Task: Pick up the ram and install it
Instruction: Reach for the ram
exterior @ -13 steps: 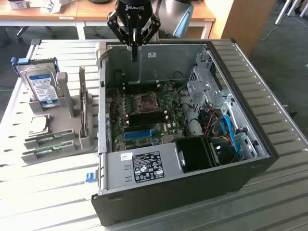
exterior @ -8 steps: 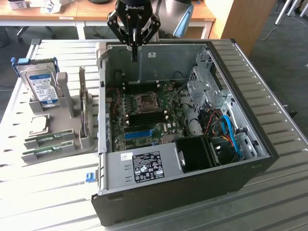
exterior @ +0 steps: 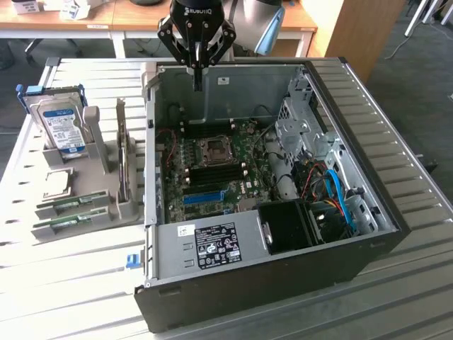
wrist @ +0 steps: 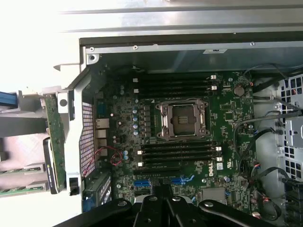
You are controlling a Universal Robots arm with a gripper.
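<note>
Exterior view: your ram sticks (exterior: pixel 71 205) are lying in the grey tray (exterior: pixel 95 177), nine o'clock from the computer case (exterior: pixel 248 290). Your gripper (exterior: pixel 197 86) is hovering clenched, seemingly empty, at the case's eleven o'clock; pick-up looks unstarted, and grasping is calling for opening it first.

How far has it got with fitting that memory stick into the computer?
Nothing looks done yet: a green ram stick lies in the grey holder beside the open computer case. In hand: nothing; the gripper hangs above the case, jaws shut and empty. Left: the pickup and the installing.
</note>
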